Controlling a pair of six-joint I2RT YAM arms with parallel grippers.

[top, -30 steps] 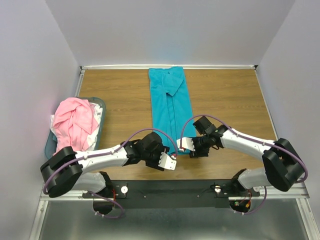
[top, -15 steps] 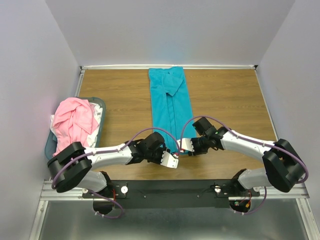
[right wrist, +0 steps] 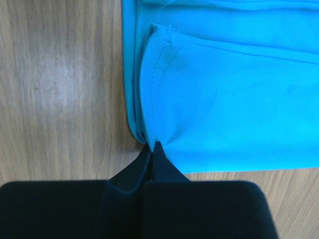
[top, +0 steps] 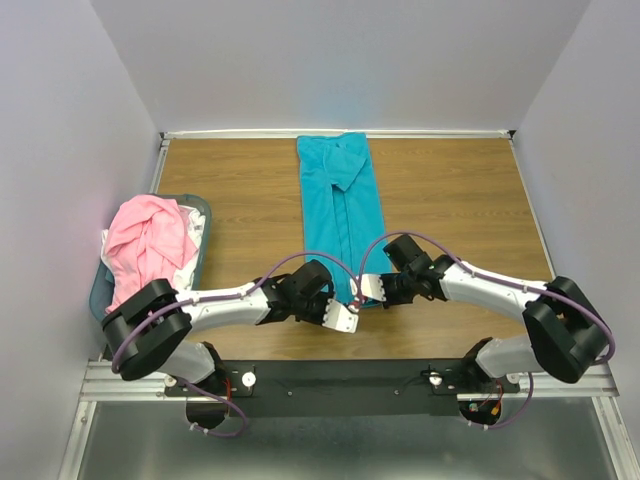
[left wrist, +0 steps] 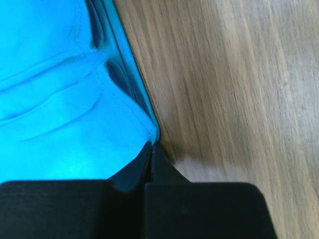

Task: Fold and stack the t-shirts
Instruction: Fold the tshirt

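step: lengthwise-folded teal cotton t-shirt (top: 340, 200) being pinched at both hem corners | jaws: both clamped on its hem | next: matched lift being called for

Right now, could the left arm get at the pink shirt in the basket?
Probably not yet: the left gripper is shut on a near corner of the teal shirt. Otherwise nothing blocks the pink shirt.

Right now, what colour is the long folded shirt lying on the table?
The t-shirt is plain teal, with no pattern. The top external view shows it best.
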